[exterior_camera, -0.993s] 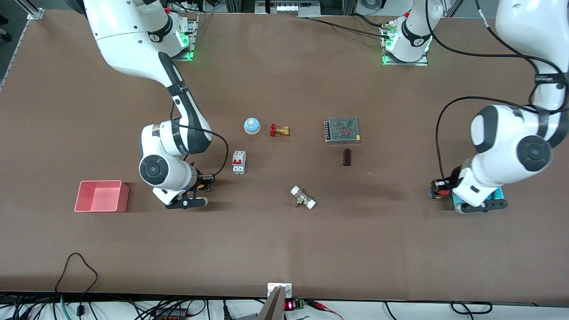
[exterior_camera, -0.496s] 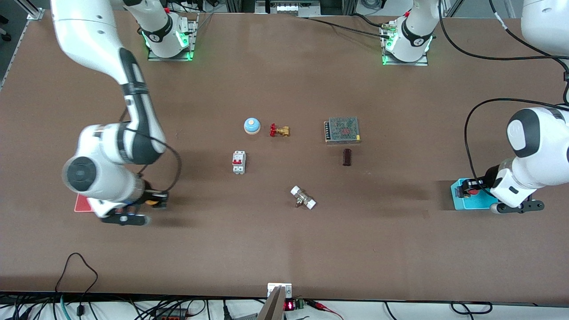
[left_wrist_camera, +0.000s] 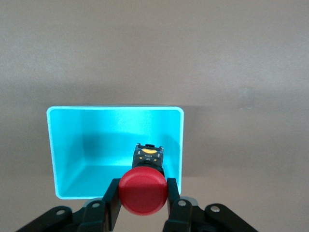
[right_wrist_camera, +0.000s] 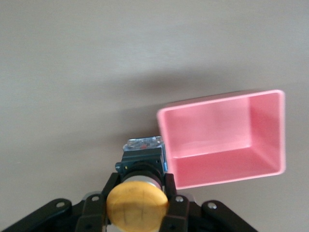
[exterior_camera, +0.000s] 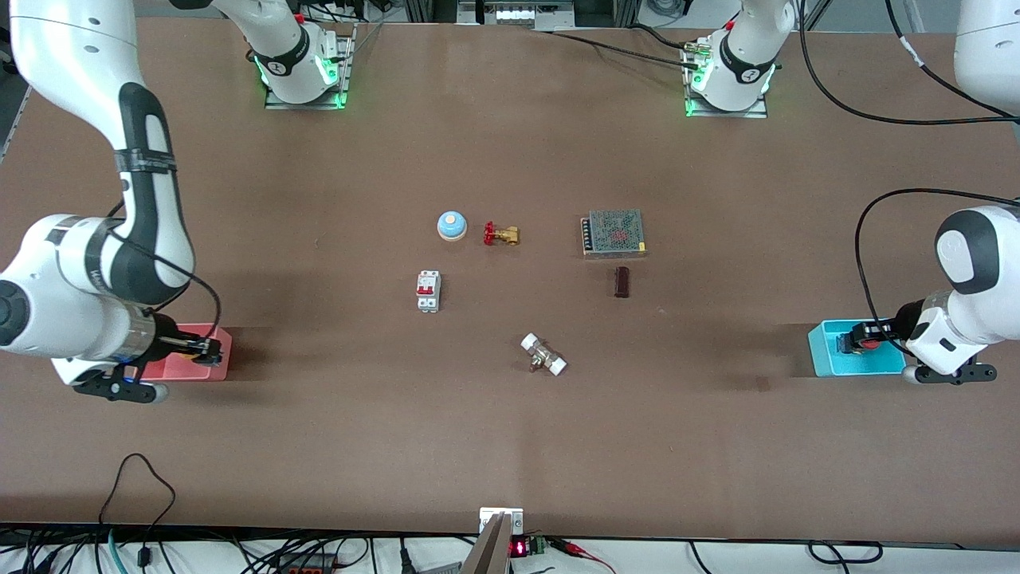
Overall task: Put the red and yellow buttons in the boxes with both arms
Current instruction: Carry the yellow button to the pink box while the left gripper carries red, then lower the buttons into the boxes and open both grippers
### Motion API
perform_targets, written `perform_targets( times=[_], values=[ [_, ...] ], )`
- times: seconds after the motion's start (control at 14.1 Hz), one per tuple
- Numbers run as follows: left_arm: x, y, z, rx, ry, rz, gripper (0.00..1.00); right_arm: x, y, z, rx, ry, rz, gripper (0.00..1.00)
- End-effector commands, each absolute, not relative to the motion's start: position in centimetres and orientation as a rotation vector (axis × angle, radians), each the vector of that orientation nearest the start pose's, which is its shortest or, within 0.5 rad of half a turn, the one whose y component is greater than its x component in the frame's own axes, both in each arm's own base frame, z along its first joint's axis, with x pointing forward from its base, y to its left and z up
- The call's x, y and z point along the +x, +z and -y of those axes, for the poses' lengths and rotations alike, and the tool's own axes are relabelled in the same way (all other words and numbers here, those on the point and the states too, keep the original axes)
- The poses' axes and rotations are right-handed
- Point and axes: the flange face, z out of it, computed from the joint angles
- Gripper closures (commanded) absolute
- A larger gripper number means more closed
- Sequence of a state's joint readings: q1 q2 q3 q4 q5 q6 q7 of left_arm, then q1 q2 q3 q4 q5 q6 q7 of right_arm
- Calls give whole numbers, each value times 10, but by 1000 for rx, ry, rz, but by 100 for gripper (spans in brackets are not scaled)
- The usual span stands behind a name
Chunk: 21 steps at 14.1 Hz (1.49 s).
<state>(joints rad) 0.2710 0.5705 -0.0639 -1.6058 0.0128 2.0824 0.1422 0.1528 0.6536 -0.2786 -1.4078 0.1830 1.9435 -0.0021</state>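
Observation:
My left gripper (exterior_camera: 853, 344) is shut on the red button (exterior_camera: 871, 344) and holds it over the cyan box (exterior_camera: 825, 355) at the left arm's end of the table. In the left wrist view the red button (left_wrist_camera: 143, 191) hangs between the fingers over the cyan box (left_wrist_camera: 67, 145), close to one wall. My right gripper (exterior_camera: 201, 349) is shut on the yellow button (exterior_camera: 190, 356) over the edge of the pink box (exterior_camera: 225, 360). In the right wrist view the yellow button (right_wrist_camera: 137, 207) sits just outside the corner of the pink box (right_wrist_camera: 217, 130).
In the middle of the table lie a blue-domed bell (exterior_camera: 451, 226), a brass valve with a red handle (exterior_camera: 500, 234), a white circuit breaker (exterior_camera: 428, 290), a metal power supply (exterior_camera: 613, 233), a small dark block (exterior_camera: 621, 281) and a white-ended fitting (exterior_camera: 543, 355).
The right arm carried the yellow button from near the circuit breaker to the pink box's edge. The left arm carried the red button outward, uncovering the cyan box and ending over it.

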Motion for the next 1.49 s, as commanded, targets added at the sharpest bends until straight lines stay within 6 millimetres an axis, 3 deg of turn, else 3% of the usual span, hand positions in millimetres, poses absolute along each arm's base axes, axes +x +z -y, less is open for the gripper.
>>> perform_targets(
  times=[0.0,0.28,0.43,0.64,0.92,1.13,1.21,1.28,1.35,1.42],
  values=[
    [673,272,-150,-3158,161,49,67,705,307,77,-3110,188,-204,78],
    [674,249,-156,-3156,147,56,60,701,280,99,-3110,245,-173,77],
    [675,250,-156,-3156,142,57,45,700,268,99,-3110,261,-172,76],
    [684,269,-152,-3148,86,59,35,700,241,101,-3115,283,-141,76],
    [691,319,-140,-3141,-4,34,25,702,224,111,-3128,254,-81,76],
    [681,377,-115,-3137,15,-17,23,703,214,112,-3135,243,-75,75],
    [675,394,-100,-3134,27,-42,22,705,216,115,-3143,202,-53,66],
    [670,409,-87,-3130,28,-37,22,705,215,117,-3142,191,-58,44],
    [662,423,-75,-3126,28,-17,22,705,215,116,-3140,187,-66,12],
    [653,440,-58,-3121,19,-22,22,705,219,116,-3141,188,-54,0]
  ],
)
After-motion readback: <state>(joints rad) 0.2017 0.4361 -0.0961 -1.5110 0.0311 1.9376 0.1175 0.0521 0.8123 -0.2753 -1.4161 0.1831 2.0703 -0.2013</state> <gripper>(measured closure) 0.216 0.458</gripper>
